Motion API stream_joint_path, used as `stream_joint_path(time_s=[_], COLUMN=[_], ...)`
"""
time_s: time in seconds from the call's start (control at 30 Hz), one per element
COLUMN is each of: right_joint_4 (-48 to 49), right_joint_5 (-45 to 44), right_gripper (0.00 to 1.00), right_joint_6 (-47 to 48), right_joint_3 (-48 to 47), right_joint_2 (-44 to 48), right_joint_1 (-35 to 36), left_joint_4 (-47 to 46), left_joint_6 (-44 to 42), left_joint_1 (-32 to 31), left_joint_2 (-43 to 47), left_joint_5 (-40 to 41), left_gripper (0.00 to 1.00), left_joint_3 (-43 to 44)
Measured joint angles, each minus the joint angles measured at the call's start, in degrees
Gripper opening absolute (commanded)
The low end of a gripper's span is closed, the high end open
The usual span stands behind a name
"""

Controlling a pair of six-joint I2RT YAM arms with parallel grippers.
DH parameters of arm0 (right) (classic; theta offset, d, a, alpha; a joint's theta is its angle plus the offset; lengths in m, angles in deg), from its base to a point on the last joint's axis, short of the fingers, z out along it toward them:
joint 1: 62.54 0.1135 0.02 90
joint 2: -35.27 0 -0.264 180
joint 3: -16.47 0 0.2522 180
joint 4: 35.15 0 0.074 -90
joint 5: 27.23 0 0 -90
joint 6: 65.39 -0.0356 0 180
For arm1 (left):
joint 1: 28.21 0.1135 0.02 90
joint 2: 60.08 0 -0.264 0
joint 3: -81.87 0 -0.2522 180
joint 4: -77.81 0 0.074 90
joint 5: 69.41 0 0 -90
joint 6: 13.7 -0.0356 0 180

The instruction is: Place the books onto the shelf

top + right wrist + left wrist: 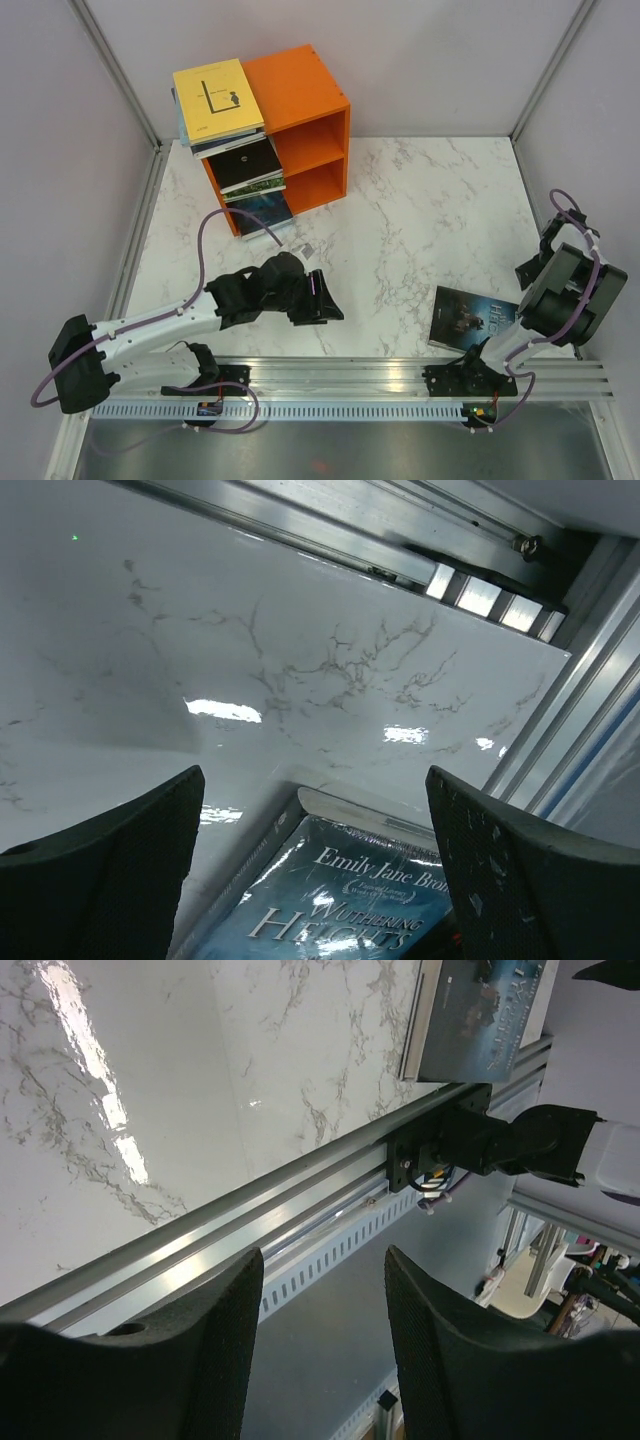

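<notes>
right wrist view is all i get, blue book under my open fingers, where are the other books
observer: A yellow book tops a stack at the left part of the orange shelf. A black book and a teal book show lower down.
operator: left arm in my way
observer: No. The left gripper hangs over the table left of centre, well apart from your blue book.
operator: is it carrying anything
observer: No. Its own camera shows the fingers apart with only the rail behind them.
</notes>
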Motion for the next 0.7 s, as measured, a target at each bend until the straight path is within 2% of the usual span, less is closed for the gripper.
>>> stream_joint_path(time_s=[0.17,0.4,0.57,0.63,0.7], right_joint_4=[3.41,14.25,20.41,24.33,31.32], right_joint_5=[2.58,12.0,12.13,12.31,12.81], right_gripper=[0.93,0.91,0.9,0.89,0.89], right_joint_6=[-2.86,-9.62,-10.36,-11.98,-15.61], right_joint_3=[4.79,16.48,22.8,25.53,27.98], right_joint_2=[0.74,9.84,16.39,19.28,20.98], right_joint_1=[-1.25,-1.46,-0.61,1.86,8.55], left_joint_4=[1.51,2.6,3.52,3.8,3.96], left_joint_6=[-2.69,-5.64,-6.32,-6.45,-6.56], left_joint_1=[0.07,0.96,1.7,1.97,2.08], left_joint_2=[-0.09,-0.76,-0.74,-0.74,-0.74], left_joint_5=[-0.96,-1.95,-2.14,-2.21,-2.34], left_gripper=[0.56,0.56,0.56,0.55,0.55], left_joint_3=[0.85,3.37,3.37,3.37,3.34])
